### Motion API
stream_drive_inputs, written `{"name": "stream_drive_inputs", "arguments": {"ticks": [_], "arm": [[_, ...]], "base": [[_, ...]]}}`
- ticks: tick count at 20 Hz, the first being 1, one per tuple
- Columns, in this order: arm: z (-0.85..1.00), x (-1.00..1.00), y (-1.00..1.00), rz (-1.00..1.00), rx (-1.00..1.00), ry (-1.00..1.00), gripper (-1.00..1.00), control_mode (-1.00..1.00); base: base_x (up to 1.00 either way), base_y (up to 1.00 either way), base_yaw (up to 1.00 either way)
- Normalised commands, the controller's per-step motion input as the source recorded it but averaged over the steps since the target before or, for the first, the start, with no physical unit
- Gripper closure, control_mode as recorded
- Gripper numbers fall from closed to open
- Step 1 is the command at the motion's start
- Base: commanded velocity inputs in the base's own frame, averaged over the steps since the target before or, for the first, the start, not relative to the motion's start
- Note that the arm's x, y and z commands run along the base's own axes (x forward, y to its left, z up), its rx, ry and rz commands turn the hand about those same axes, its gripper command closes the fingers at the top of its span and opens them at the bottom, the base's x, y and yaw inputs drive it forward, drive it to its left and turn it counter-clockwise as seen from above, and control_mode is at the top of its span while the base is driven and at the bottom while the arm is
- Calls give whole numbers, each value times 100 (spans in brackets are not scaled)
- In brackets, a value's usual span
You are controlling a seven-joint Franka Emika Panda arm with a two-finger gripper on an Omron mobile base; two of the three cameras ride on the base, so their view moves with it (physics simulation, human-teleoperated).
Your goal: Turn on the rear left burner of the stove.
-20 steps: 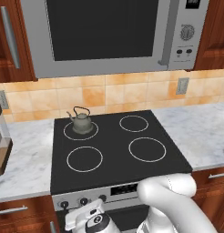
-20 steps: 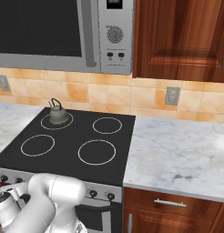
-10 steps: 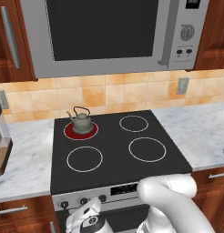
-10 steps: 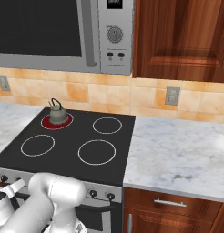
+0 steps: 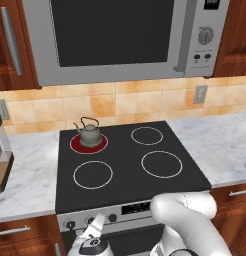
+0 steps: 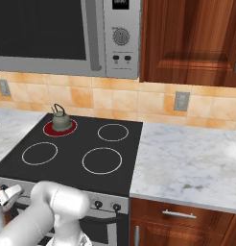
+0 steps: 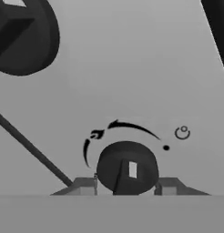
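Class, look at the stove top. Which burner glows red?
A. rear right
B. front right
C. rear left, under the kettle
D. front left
C: the rear left burner is solid red under the kettle, while the other three rings on the stove stay black inside.

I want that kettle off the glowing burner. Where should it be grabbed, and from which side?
Take the kettle by its arched handle, from straight above. The handle stands upright over the lid, clear all round, while the squat rounded body looks harder to pinch and sits on the red rear left burner.
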Motion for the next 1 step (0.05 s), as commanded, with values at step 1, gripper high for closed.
{"name": "stream_drive_inputs", "arguments": {"ticks": [1], "arm": [[0,0,0,0,-9,0,100,-100]], "base": [[0,0,0]]}}
